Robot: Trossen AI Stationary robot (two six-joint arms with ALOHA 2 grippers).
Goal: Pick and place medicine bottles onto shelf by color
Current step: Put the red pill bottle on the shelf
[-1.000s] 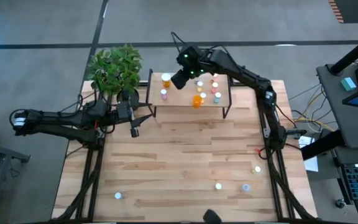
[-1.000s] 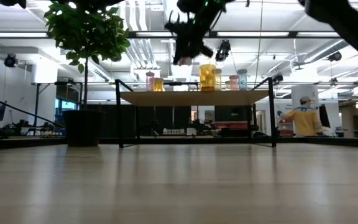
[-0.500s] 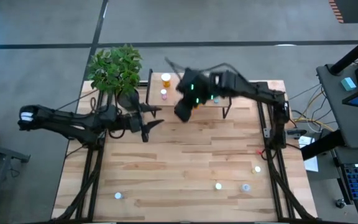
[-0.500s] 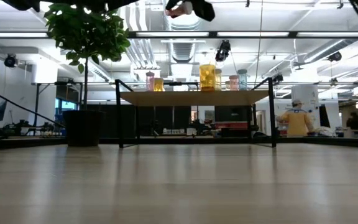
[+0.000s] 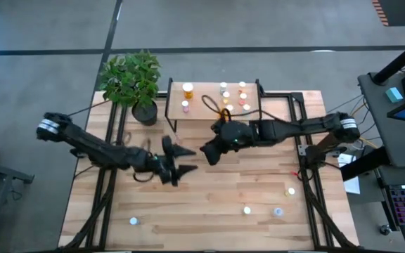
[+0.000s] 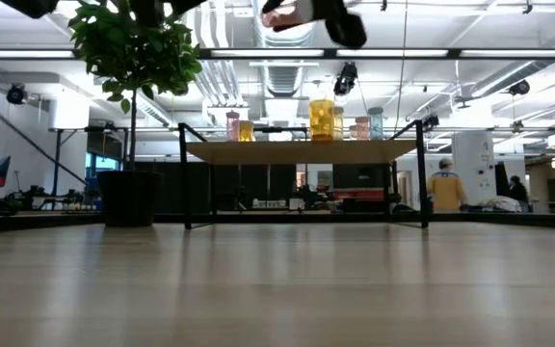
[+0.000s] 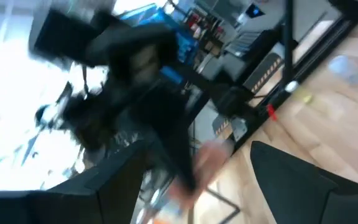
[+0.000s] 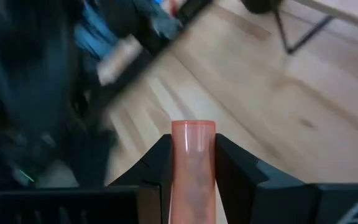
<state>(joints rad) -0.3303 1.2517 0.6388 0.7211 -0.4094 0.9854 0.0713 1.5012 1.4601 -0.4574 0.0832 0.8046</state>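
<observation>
Right gripper (image 5: pixel 208 153), frame centre in the high view: clamped on a pink bottle (image 8: pixel 192 168). Left gripper (image 5: pixel 181 166), just left of it: fingers spread wide, empty. Shelf (image 5: pixel 201 105), upper centre: bottles (image 5: pixel 188 90) standing on top.

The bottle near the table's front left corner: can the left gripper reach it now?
Probably yes. The left gripper is open and empty over mid-table, and only bare wood lies between it and that bottle. The right gripper, holding a pink bottle, is away from that path.
</observation>
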